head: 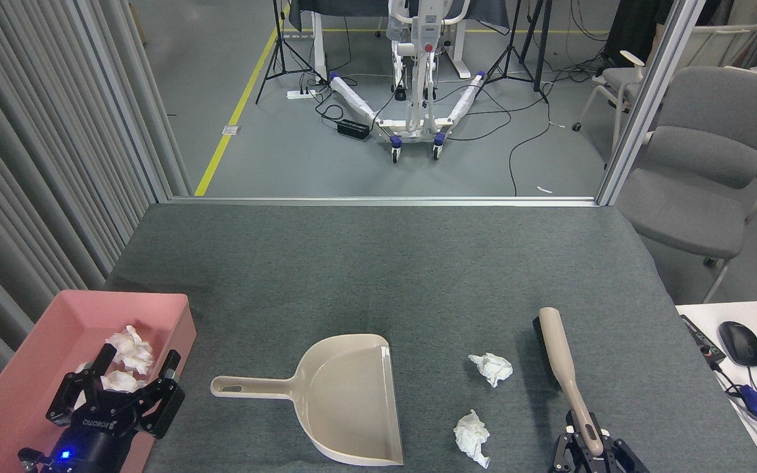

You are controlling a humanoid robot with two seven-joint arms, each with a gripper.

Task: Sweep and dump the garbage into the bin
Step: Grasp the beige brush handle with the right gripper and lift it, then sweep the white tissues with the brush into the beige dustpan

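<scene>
Garbage on the desk (418,263): two tissue wads, one (491,368) at lower centre-right and one (472,436) just below it near the bottom edge, both lying between the dustpan (345,397) on the left and the brush (566,374) on the right. The dustpan's open mouth faces right, toward the wads; its handle points left. The brush's long axis runs from upper left to lower right, bristle head uppermost, handle end at the bottom edge. The right end effector (590,448) is clenched on that handle end, so the wads lie up and to the left of it, and the right arm is much the nearer. A leftward sweep would likely carry them toward the pan. The left end effector (130,381), fingers spread and grasping nothing, hovers at lower left over the bin (43,341), which already contains two more wads (130,348).
</scene>
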